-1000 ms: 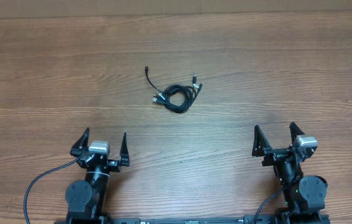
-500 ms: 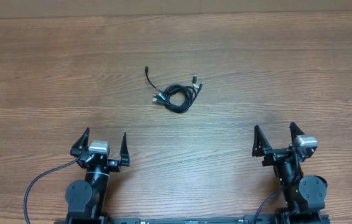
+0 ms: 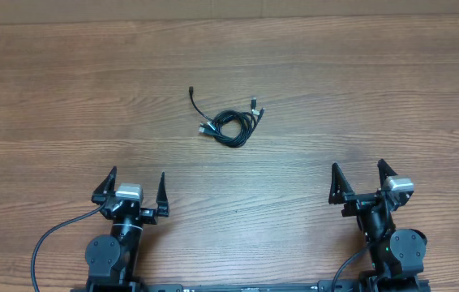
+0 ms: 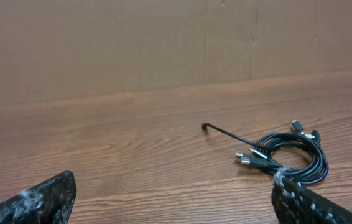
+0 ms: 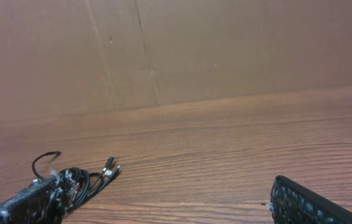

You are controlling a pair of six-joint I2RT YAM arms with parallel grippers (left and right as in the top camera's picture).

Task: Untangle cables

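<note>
The cables (image 3: pixel 229 125) lie as a small black coiled bundle with silvery plug ends on the wooden table, near its middle, one loose strand curling up to the left. My left gripper (image 3: pixel 138 182) is open near the front edge, well below and left of the bundle. Far right of it, also near the front edge, my right gripper (image 3: pixel 358 173) stands open and empty. The left wrist view has the cables (image 4: pixel 288 157) ahead to the right, partly behind my right fingertip (image 4: pixel 306 202). From the right wrist, the cables (image 5: pixel 83 180) lie at the left behind a fingertip (image 5: pixel 30 202).
The wooden table (image 3: pixel 375 89) ends at a brown cardboard wall (image 4: pixel 163 43) along the far side. Thick black arm wires (image 3: pixel 51 239) loop beside the arm bases at the front edge.
</note>
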